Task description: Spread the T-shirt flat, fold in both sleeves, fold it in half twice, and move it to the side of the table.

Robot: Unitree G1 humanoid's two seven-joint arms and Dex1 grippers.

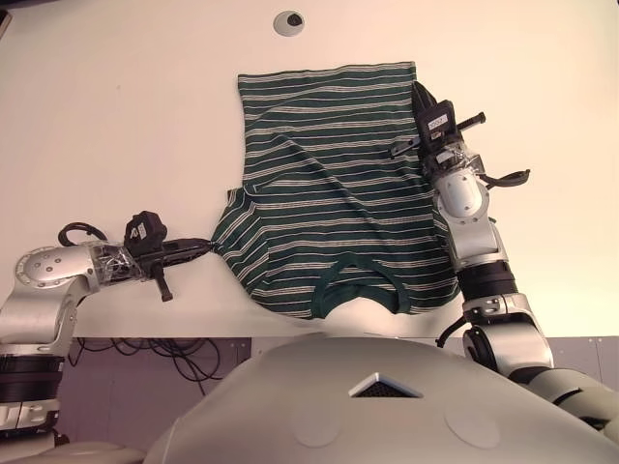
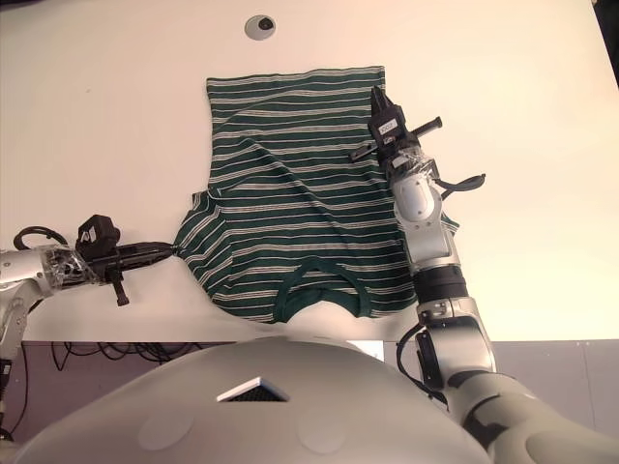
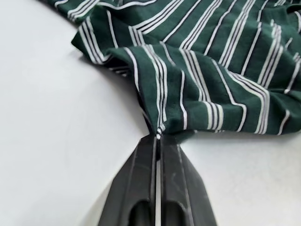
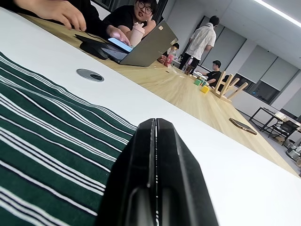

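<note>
The fold I judge to come next turns on one thing: the sleeve (image 1: 229, 224) sticks out from the T-shirt (image 1: 329, 184) toward my left, and the left gripper (image 1: 200, 247) is already on its tip. The shirt body lies to the right of that gripper, so the sleeve would have to travel rightward, across onto the chest.

The left fingers are clamped tight on the cloth. From the left wrist the sleeve's point bunches into a small pleat right where the two pads meet.

The shirt's long axis runs straight away from me, with the collar (image 1: 356, 280) at the near edge of the table (image 1: 116, 116) and the hem far out, short of the cable grommet (image 1: 288, 22).

The right gripper (image 1: 418, 94) sits over the far right edge of the shirt, well apart from the sleeve, so the left arm is plainly the one for this move. Its fingers are pressed together. I think they only hover above the fabric rather than pinching it, but the wrist view looks along them and hides the tips.

The shirt is dark green with thin white stripes, mostly flat, with soft wrinkles running across the middle. The right side is mostly hidden under my right arm, but that sleeve still sticks out.
</note>
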